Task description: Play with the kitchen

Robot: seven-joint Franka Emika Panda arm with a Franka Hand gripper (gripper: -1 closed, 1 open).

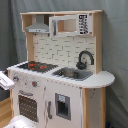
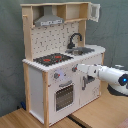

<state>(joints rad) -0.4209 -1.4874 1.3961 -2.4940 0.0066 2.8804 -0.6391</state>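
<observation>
The kitchen (image 1: pixel 55 50) is a white and light-wood toy unit with a black-and-red stovetop (image 1: pixel 35 65), a sink (image 1: pixel 72 73), a black faucet (image 1: pixel 85 57), a grey hood (image 1: pixel 37 27) and an oven door (image 1: pixel 29 106). In the second exterior view the kitchen (image 2: pixel 50 37) stands on the left. My white arm (image 2: pixel 112 77) reaches in from the second exterior view's right. My gripper (image 2: pixel 77 68) sits just in front of the upper front panel, right of the knobs (image 2: pixel 57 76) and above the oven door (image 2: pixel 64 96). In the first exterior view, only a white tip of my gripper (image 1: pixel 4 80) shows at the left edge.
A grey curtain (image 1: pixel 115 45) hangs behind the kitchen. The unit stands on a wooden surface (image 2: pixel 30 117). An upper cabinet door (image 2: pixel 93 11) hangs open at the top right of the second exterior view. A white shape (image 1: pixel 20 122) lies low in the first exterior view.
</observation>
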